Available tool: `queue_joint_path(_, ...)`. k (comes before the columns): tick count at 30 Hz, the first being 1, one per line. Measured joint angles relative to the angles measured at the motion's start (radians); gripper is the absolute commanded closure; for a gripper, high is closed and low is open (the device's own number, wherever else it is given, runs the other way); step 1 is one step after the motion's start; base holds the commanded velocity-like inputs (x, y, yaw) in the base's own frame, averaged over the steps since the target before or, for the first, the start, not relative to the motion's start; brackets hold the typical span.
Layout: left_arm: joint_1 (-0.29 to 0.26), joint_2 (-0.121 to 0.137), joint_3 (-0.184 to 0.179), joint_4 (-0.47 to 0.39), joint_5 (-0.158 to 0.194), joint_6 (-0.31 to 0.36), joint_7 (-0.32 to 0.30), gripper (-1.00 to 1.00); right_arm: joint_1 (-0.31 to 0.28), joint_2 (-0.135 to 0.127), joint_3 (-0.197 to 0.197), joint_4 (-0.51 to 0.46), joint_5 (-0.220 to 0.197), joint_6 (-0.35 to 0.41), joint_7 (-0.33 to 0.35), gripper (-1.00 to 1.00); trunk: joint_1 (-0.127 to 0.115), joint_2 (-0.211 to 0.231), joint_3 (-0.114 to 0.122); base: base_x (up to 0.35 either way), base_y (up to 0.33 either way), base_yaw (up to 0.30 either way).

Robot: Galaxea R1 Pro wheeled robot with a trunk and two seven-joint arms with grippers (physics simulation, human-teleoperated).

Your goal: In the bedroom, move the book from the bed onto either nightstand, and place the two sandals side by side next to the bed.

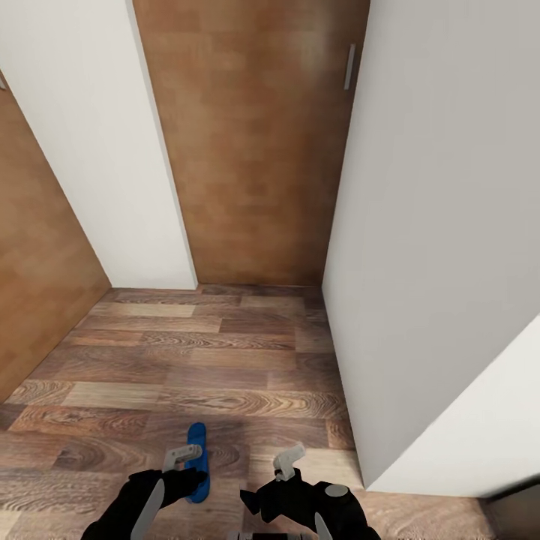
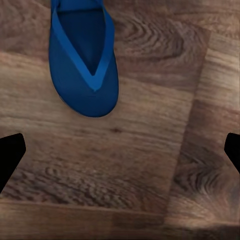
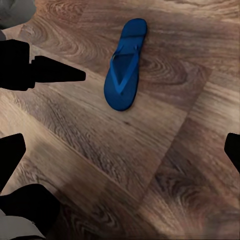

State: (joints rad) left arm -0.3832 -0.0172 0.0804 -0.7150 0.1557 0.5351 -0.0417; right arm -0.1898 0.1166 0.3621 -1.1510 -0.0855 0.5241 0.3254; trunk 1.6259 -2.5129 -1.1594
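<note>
One bright blue sandal (image 1: pixel 196 436) lies flat on the wooden floor, partly under my left gripper (image 1: pixel 184 457) in the head view. Seen from the left wrist, the sandal (image 2: pixel 85 65) lies just beyond the open left gripper (image 2: pixel 120 150), which holds nothing. My right gripper (image 1: pixel 289 459) hovers a little to the sandal's right. From the right wrist, the sandal (image 3: pixel 125 65) lies whole on the floor beyond the open, empty right gripper (image 3: pixel 120 150), with the left arm's finger (image 3: pixel 55 74) beside it. The book, the bed and the nightstand are out of view.
A tall brown wooden panel (image 1: pixel 255 150) with a small metal handle (image 1: pixel 349 66) stands ahead between white walls. The white wall (image 1: pixel 435 262) on the right comes close to my right arm. Wooden floor (image 1: pixel 210 352) stretches open ahead and to the left.
</note>
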Motion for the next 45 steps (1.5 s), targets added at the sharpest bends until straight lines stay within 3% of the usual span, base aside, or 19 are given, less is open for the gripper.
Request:
queue_joint_path(7, 0.0, 0.0, 0.0, 0.0, 0.0, 0.0, 0.0, -1.0, 0.0, 0.0, 0.0, 0.0, 0.0, 0.0, 0.0, -1.0, 0.003, -0.002, -0.027, 0.0, 0.0, 0.0)
queue_joint_path(33, 0.0, 0.001, 0.001, 0.0, 0.001, -0.002, 0.0, -1.0, 0.0, -0.001, -0.005, -0.001, 0.001, 0.0, -0.006, -1.0, 0.003, -0.002, -0.027, 0.0, 0.0, 0.0)
queue_joint_path(39, 0.0, 0.0, 0.0, 0.0, 0.001, -0.002, 0.0, -1.0, 0.0, -0.002, -0.006, -0.174, 0.002, 0.0, -0.175, -1.0, 0.003, -0.002, -0.027, 0.0, 0.0, 0.0)
queue_joint_path(45, 0.0, 0.0, 0.0, 0.0, 0.001, -0.002, 0.0, -1.0, 0.0, -0.002, -0.006, -0.221, 0.002, -0.001, -0.206, -1.0, 0.003, -0.002, -0.027, 0.0, 0.0, 0.0)
